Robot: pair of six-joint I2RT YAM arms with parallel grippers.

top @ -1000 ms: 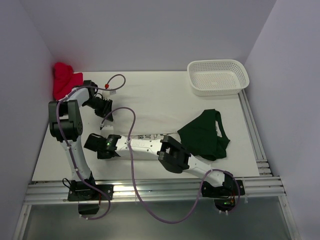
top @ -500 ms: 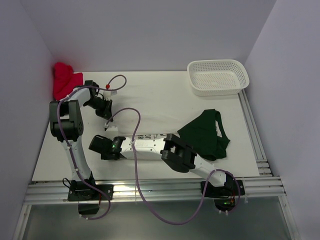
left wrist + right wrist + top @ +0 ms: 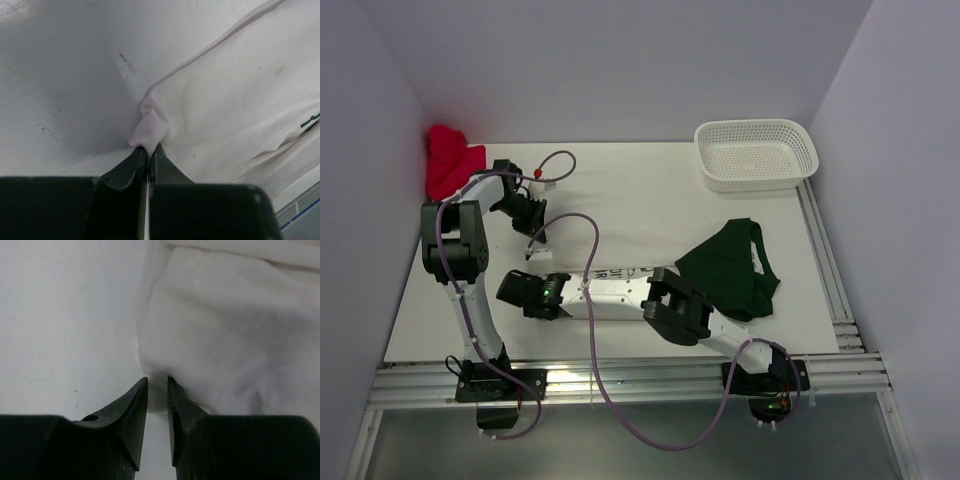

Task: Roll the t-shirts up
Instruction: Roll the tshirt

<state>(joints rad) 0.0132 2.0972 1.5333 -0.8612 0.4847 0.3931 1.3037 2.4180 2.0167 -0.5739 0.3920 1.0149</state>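
Since a second ago the right arm's elbow has edged rightward; its forearm lies across the white shirt, hiding most of it at the front of the tabletop. The right tool stands slightly parted, a soft fold edge between its tips. Just beyond, the left tool is pinched closed on a puckered corner of that shirt. The crumpled green shirt lies apart, rightward. Farther back sit a perforated basket and a red cloth.
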